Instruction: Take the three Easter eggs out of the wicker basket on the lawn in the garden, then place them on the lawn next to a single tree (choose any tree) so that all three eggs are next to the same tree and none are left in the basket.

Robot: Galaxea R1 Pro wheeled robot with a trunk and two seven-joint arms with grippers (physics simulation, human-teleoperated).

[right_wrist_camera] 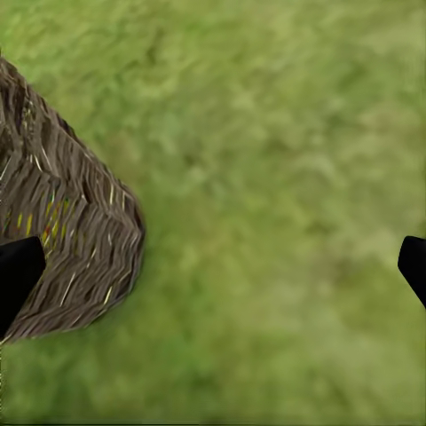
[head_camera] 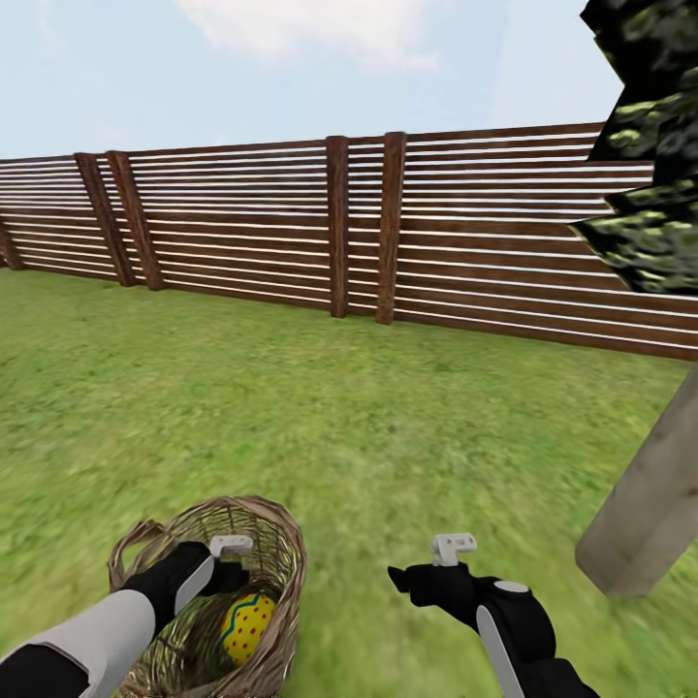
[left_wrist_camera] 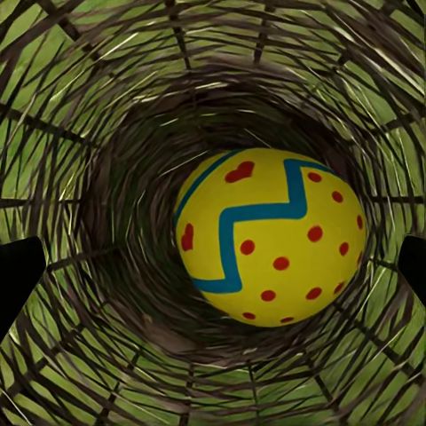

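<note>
The wicker basket (head_camera: pixel 276 543) stands on the lawn (head_camera: pixel 388 436) at the lower left of the head view. Inside lies a single yellow egg with a blue zigzag and red dots (left_wrist_camera: pixel 271 235). My left gripper (head_camera: pixel 231 580) reaches down into the basket and hangs open above the egg (left_wrist_camera: pixel 213 266), its fingertips (left_wrist_camera: pixel 18 275) far apart. To the right of the basket, my right gripper (head_camera: pixel 412 585) is held open over bare grass (right_wrist_camera: pixel 266 222). The tree trunk (head_camera: pixel 650 504) rises at the right.
A brown slatted fence (head_camera: pixel 368 228) closes the garden at the back. Dark blotched foliage (head_camera: pixel 650 145) hangs at the upper right above the trunk. In the right wrist view the basket's outer wall (right_wrist_camera: pixel 62 240) sits beside one fingertip (right_wrist_camera: pixel 18 271).
</note>
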